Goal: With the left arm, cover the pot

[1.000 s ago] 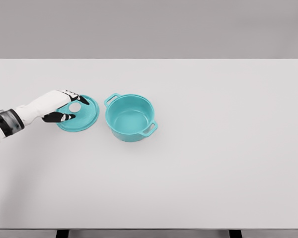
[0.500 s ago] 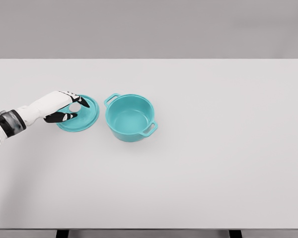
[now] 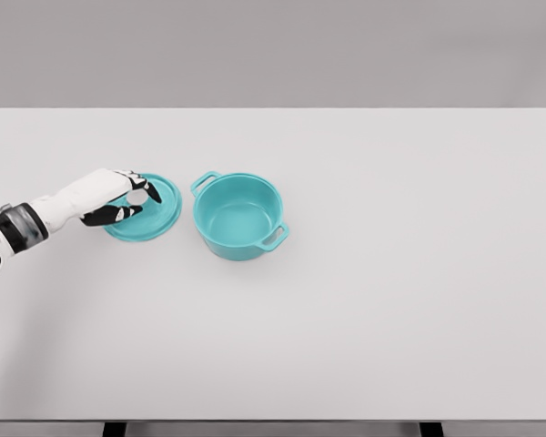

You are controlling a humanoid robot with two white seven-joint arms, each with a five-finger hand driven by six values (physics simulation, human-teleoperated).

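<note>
While the fingers of the left hand [image 3: 126, 197] have narrowed around the knob [image 3: 138, 195] over the past second, the lid [image 3: 146, 208] lies flat. Its grip looks nearly closed, so lifting toward the pot [image 3: 239, 217] on the right seems next.

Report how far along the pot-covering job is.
Done: the left hand has reached the lid, which lies flat on the table beside the pot. In hand: its fingers are curled around the lid's white knob. Left: lifting the lid and setting it on the open, uncovered pot.
</note>
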